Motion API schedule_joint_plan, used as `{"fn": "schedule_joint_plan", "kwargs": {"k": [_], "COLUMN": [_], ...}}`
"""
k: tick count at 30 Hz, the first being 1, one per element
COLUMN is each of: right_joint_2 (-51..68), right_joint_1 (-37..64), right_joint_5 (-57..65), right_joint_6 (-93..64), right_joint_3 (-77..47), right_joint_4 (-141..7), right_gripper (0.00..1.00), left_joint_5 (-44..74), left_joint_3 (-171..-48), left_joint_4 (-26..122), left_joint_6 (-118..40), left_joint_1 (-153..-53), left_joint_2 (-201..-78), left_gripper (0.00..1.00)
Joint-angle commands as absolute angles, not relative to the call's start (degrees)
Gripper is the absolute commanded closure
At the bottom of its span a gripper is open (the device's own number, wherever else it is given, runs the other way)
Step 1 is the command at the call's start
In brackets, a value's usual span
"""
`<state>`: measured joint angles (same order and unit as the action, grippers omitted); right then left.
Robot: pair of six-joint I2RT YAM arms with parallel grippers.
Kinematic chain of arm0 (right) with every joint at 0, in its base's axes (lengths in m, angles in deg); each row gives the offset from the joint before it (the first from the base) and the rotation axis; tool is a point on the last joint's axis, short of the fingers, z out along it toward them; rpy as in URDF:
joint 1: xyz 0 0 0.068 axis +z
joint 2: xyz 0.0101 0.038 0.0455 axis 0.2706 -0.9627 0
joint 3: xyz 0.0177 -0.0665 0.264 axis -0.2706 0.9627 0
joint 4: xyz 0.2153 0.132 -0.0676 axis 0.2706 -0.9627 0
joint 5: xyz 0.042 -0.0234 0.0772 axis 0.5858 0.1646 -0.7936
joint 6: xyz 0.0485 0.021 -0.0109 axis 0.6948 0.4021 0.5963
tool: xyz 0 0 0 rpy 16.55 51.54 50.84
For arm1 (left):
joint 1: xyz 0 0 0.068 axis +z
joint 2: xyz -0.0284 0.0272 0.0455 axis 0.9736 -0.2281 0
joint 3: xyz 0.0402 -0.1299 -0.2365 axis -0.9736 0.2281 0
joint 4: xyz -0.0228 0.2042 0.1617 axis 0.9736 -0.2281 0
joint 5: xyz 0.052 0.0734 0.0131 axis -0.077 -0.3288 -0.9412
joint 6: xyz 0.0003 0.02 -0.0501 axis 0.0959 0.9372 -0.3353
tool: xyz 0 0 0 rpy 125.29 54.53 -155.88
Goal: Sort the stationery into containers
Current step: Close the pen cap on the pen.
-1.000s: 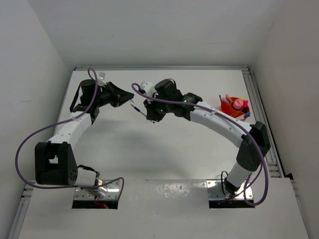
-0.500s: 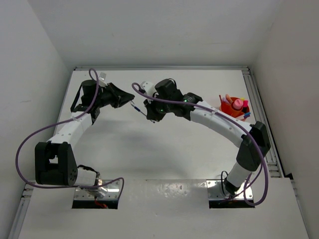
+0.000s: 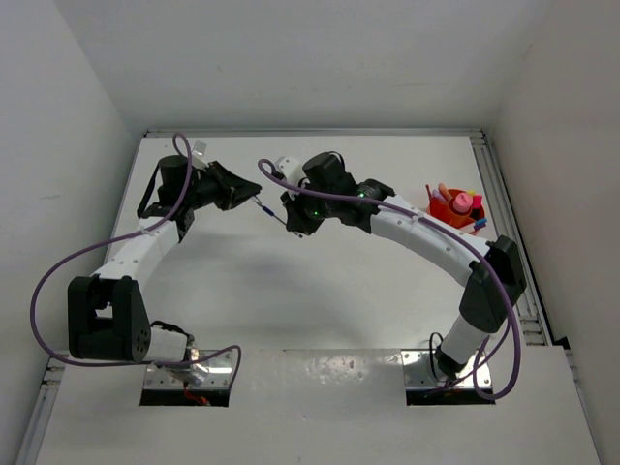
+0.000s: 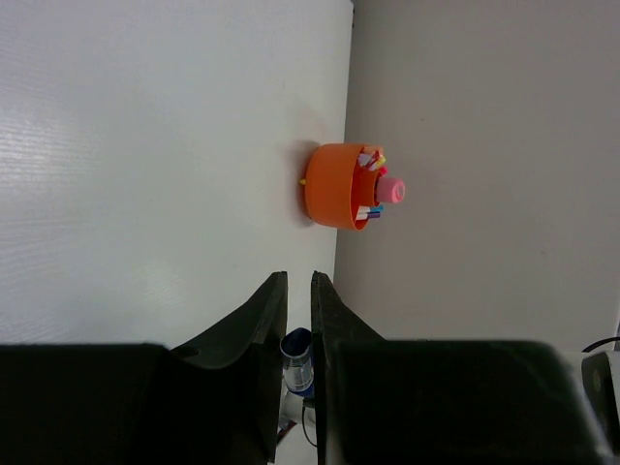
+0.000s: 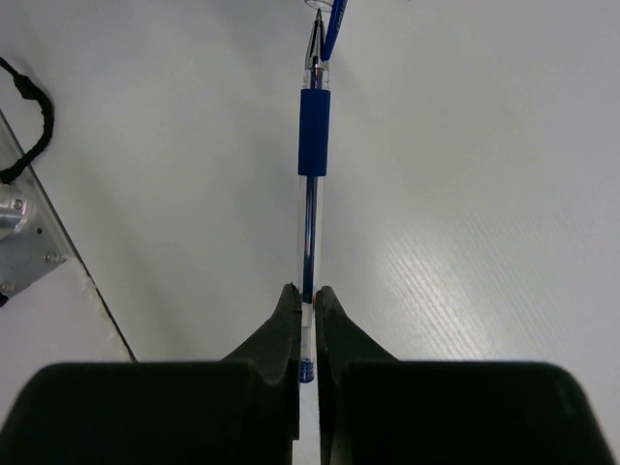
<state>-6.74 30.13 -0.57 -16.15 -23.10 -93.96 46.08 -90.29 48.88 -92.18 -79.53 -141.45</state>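
Observation:
My right gripper [image 3: 286,219] [image 5: 305,289] is shut on the back end of a thin blue pen [image 5: 313,145] [image 3: 270,212], held level above the table with its tip toward the left gripper. My left gripper [image 3: 254,199] [image 4: 298,276] is shut on the pen's blue-and-clear cap [image 4: 297,354], which shows right at the pen tip in the right wrist view [image 5: 332,15]. The orange bowl [image 3: 451,211] [image 4: 331,186] stands at the far right, holding several pens and markers and the pink-capped bottle [image 3: 464,201] [image 4: 390,190].
White walls close the table at the back and both sides. A metal rail [image 3: 506,228] runs along the right edge just beyond the bowl. Purple cables [image 3: 58,276] loop beside both arms.
Almost nothing. Both grippers keep their hold; the right gripper has shifted very slightly to the right.

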Motion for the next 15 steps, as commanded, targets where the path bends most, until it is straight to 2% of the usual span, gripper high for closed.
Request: {"fn": "schedule_joint_plan", "kwargs": {"k": [1, 15], "right_joint_2": [-4.8, -6.0], "right_joint_1": [29.7, 29.7], "right_joint_5": [-0.5, -0.4], "right_joint_6": [-15.3, -13.7], "right_joint_3": [-23.4, -25.0], "right_joint_4": [-92.8, -92.2], "right_gripper": [1.00, 1.00], "left_joint_5": [45.8, 44.8], "left_joint_3": [-92.4, -91.7], "left_joint_4": [49.8, 49.5], "left_joint_6": [-91.3, -90.6], "left_joint_1": [-80.2, -82.7], "left_joint_2": [-139.6, -139.5], "left_gripper": [1.00, 1.00]}}
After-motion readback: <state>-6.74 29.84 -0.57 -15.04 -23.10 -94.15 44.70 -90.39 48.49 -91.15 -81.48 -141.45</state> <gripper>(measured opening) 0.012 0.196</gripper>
